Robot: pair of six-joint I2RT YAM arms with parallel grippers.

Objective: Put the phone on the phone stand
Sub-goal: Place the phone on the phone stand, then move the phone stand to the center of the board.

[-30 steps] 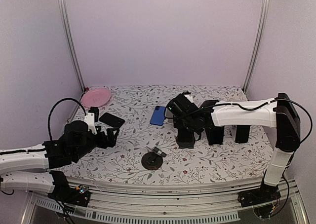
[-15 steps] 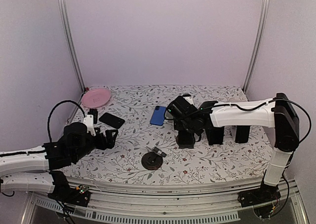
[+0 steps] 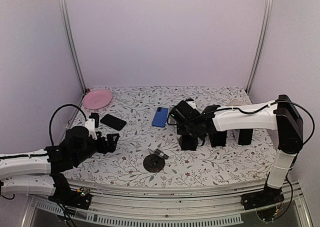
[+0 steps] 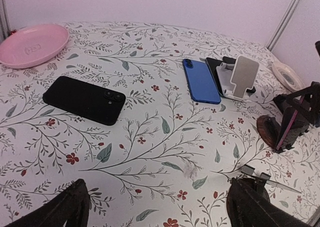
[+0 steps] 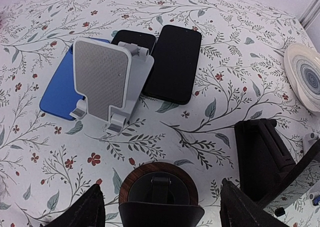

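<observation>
Top external view showed little change over the last second: the left gripper (image 4: 157,183) had drawn back slightly toward its base and the right gripper (image 3: 189,141) had sunk a little at the wrist. Nothing on the flower-printed tablecloth (image 3: 130,157) had shifted, so I judged that no phone had been picked up and the task was only at its approach. Nearest the arms stood a round dark-based stand with a metal arm (image 3: 155,162), untouched. The left jaws gaped fully wide and empty, facing the flat black slab phone (image 4: 85,100) a little ahead. The right jaws stood well apart and held nothing. A round wood-rimmed base (image 5: 157,179) sat between them with cloth showing on either side, and a black block (image 5: 262,157) stood just to its right. Beyond lay the white folding phone stand with a grey pad (image 5: 102,82), its feet against the edge of the glossy blue phone (image 5: 52,97). A larger black phone (image 5: 175,62) and a smaller black phone (image 5: 132,39) lay flat close behind it. That crowding looked like the main hindrance, leaving little finger room around the stand. Which phone was meant I could not tell. A white ringed disc (image 5: 305,74) lay off to the right, and the pink round plate (image 4: 32,44) lay farthest, at the far left corner.
</observation>
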